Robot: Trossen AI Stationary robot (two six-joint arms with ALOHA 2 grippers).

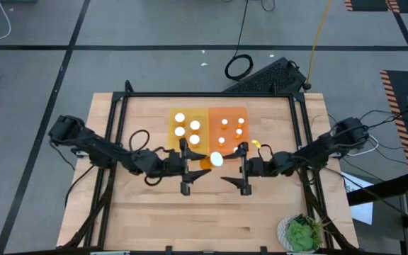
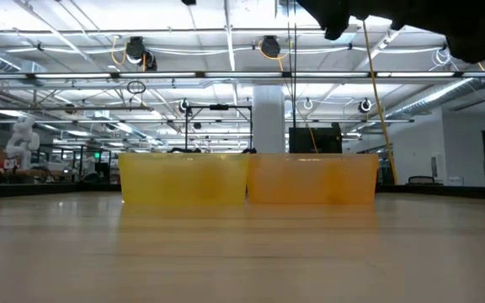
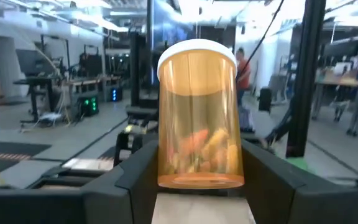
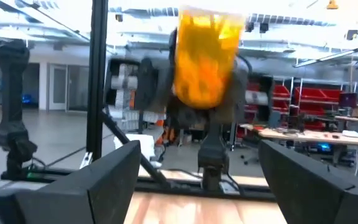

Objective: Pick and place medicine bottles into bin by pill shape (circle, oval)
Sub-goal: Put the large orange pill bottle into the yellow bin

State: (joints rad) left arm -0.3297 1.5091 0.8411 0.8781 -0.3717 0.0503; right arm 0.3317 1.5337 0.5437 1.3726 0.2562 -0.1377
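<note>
Bottle: an amber medicine bottle (image 3: 197, 115) with a white cap, lifted above the table's middle, just in front of the two bins.
Left gripper (image 1: 188, 161): pinching the bottle's lower body.
Right gripper (image 1: 244, 167): spread, empty, facing it.
Handling: likely light, rigid, slick plastic; grip the cylindrical wall, not the cap.
Yellow bin (image 1: 173, 120): holds large-capped bottles.
Orange bin (image 1: 214, 139): holds small-capped bottles.

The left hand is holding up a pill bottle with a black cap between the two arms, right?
Not quite: the cap is white. The left wrist view shows the left hand gripping the amber bottle, white cap on top. The rest holds.
</note>
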